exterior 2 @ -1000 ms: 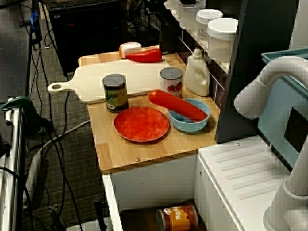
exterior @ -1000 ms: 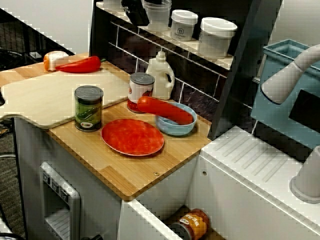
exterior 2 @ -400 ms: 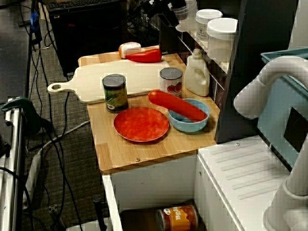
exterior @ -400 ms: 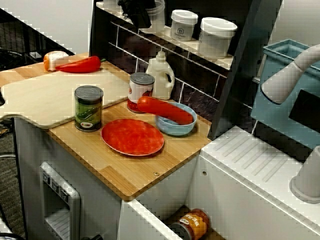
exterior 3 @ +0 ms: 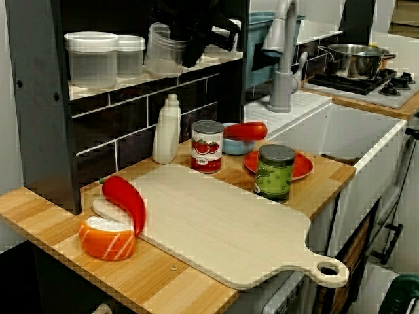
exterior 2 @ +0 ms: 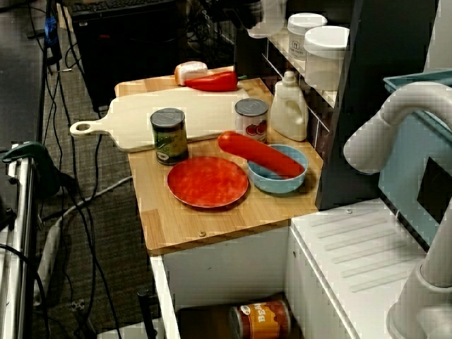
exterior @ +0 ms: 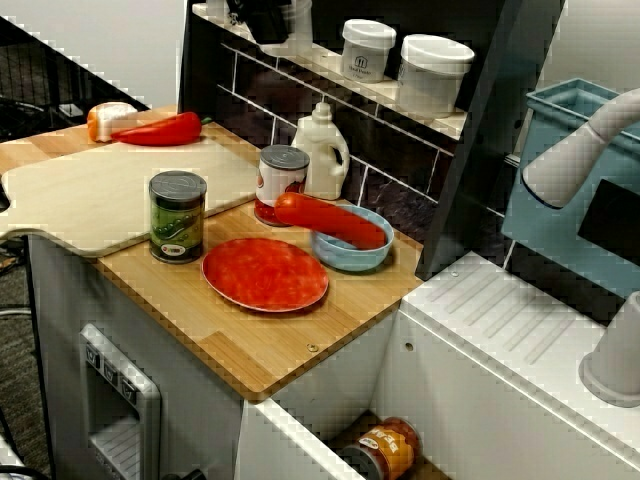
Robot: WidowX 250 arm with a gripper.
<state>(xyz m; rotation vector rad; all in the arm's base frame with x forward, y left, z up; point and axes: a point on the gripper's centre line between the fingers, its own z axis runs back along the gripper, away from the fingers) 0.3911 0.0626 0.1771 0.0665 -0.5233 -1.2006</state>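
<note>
Claw [exterior: 264, 18] apparently clamped on the clear container [exterior: 298, 15]; since 1 second ago, shifted together along the shelf [exterior: 385, 92], away from 2 lidded jars [exterior: 432, 72] beside the claw.

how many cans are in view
3: a green can at the cutting board's edge, a tomato can beside the white bottle, an orange can lying below the counter. More may be hidden there.

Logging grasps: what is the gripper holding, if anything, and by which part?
The clear tub, by one side, jaws lost in shadow.
</note>
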